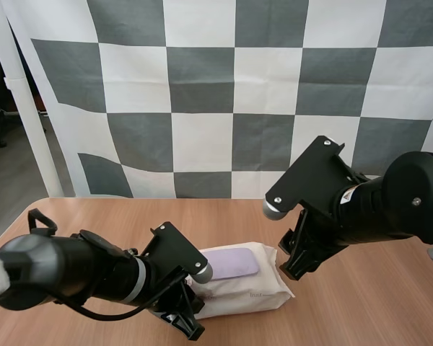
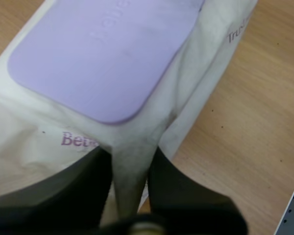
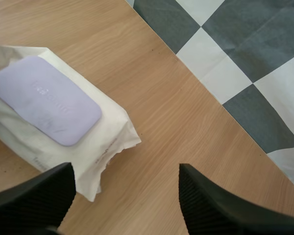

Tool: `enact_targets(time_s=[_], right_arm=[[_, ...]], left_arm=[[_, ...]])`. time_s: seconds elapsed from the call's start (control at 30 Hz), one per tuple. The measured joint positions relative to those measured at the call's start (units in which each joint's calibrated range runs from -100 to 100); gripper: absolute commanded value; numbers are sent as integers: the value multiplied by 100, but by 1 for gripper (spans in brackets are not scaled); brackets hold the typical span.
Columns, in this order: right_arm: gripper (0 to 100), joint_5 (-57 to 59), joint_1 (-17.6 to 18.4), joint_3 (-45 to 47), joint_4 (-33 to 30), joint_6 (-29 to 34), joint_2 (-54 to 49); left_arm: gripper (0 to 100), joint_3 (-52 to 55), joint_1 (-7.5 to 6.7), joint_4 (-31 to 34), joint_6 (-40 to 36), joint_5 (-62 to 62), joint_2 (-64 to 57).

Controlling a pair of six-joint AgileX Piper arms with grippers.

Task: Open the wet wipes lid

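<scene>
A white wet wipes pack (image 1: pixel 249 288) lies on the wooden table (image 1: pixel 361 303), its lavender lid (image 1: pixel 231 262) flat and closed. My left gripper (image 1: pixel 187 301) is at the pack's near-left end. In the left wrist view its fingers (image 2: pixel 73 191) pinch the crinkled wrapper (image 2: pixel 132 156) of the pack (image 2: pixel 34 142) just below the lid (image 2: pixel 98 54). My right gripper (image 1: pixel 290 268) hovers off the pack's right end. Seen from the right wrist, that gripper (image 3: pixel 125 200) stands open, with the pack (image 3: pixel 105 137) and its lid (image 3: pixel 44 100) beside one finger.
Bare wooden tabletop (image 3: pixel 186 127) stretches to the right of the pack and behind it. A white post (image 1: pixel 29 115) stands at the table's far left.
</scene>
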Motion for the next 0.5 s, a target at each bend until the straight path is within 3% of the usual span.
enact_targets(time_s=[0.13,0.5], right_arm=[[100,20,0,0,170,-284,20],[100,-174,0,0,872,-1318,1007]], left_arm=[[0,-243,0,-462,585,435,276],[0,-617,0,-531,1903,1310,270]])
